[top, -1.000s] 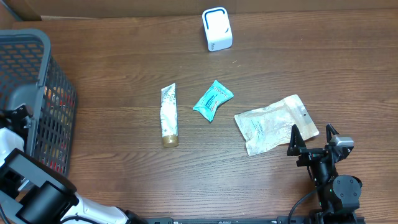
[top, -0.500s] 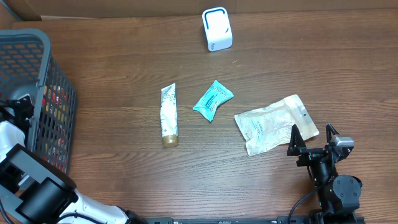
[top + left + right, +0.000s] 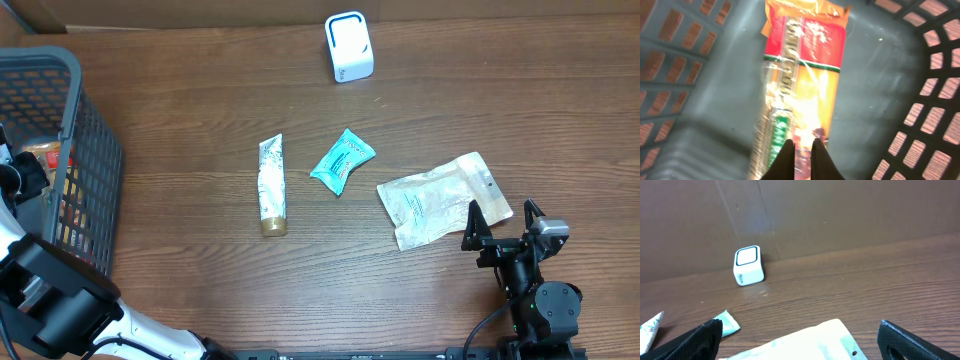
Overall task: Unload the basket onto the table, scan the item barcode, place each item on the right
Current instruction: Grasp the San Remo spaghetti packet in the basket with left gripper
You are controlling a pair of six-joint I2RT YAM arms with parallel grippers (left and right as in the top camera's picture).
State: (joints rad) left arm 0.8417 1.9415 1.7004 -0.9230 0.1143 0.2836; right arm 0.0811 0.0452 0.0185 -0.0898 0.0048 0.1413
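Note:
Inside the grey basket, my left gripper is shut and empty above the lower end of a shiny red, orange and green packet. Its two black fingertips hover over the wrapper in the left wrist view, and the packet's orange end shows above the gripper from overhead. The white scanner box with a blue rim stands at the back of the table, also seen as the scanner in the right wrist view. My right gripper rests open at the front right, its fingers apart just in front of a white pouch.
A white and gold tube and a teal sachet lie mid-table. The basket walls close in around the left gripper. A cardboard wall runs behind the scanner.
My left gripper has shut, risen above the packet and shifted toward the back of the basket, bringing the packet's orange end into overhead view. The right arm has not moved.

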